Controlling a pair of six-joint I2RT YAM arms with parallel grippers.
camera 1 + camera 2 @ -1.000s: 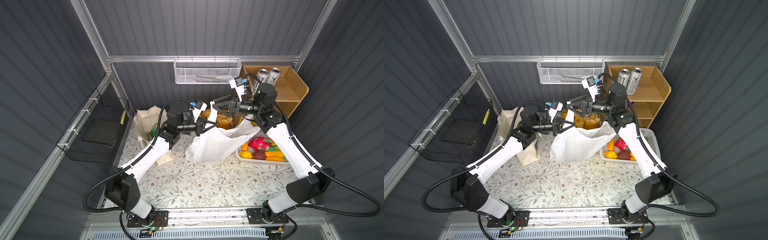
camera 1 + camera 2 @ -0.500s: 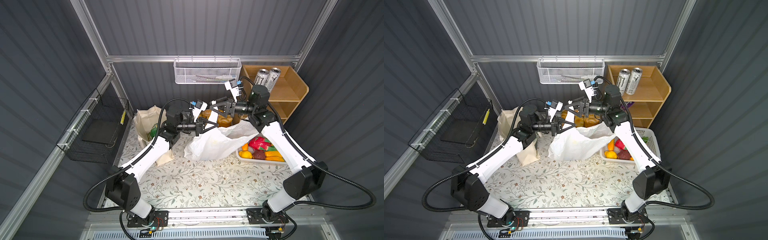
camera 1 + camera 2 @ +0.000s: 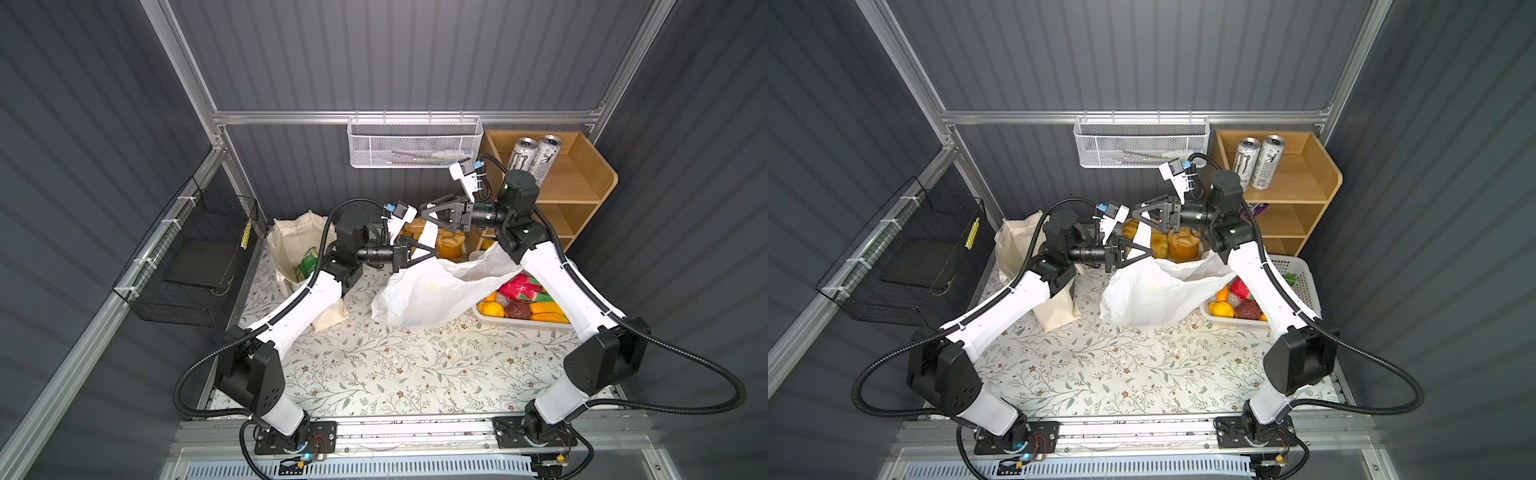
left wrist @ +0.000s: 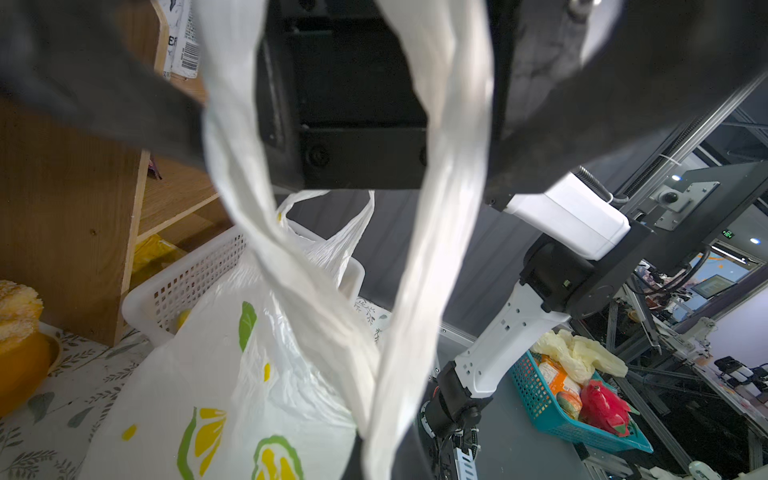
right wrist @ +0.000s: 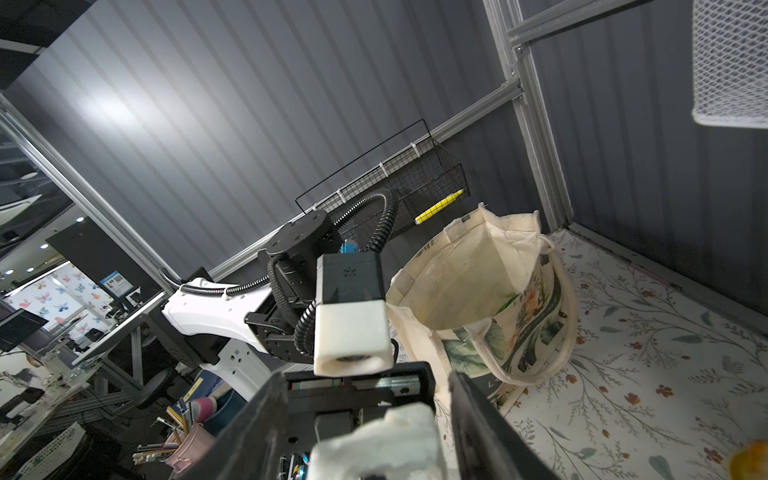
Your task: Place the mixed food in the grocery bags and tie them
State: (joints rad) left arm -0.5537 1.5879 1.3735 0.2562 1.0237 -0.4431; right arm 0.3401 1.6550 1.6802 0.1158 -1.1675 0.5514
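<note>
Left gripper (image 3: pixel 434 252) pinched shut on white plastic bag's (image 3: pixel 432 291) loop handle (image 3: pixel 430 237). Right gripper (image 3: pixel 430 216) jaws part-spread around same strip, grip unclear. Bag slumped mid-table, touching basket (image 3: pixel 519 325) of toy produce (image 3: pixel 523 299). Risk: thin handle slips or tears if arms pull apart.

Reading as a robotics lab test cell. Showing grey ribbed panels (image 3: pixel 415 54) on aluminium framing (image 3: pixel 399 117), with arm bases (image 3: pixel 291 438) bolted to a rail (image 3: pixel 415 430) along the near edge of the table (image 3: pixel 395 374). Glimpsing a bench (image 5: pixel 116 332) and a monitor (image 5: pixel 18 328) beyond the cell, in the right wrist view.
</note>
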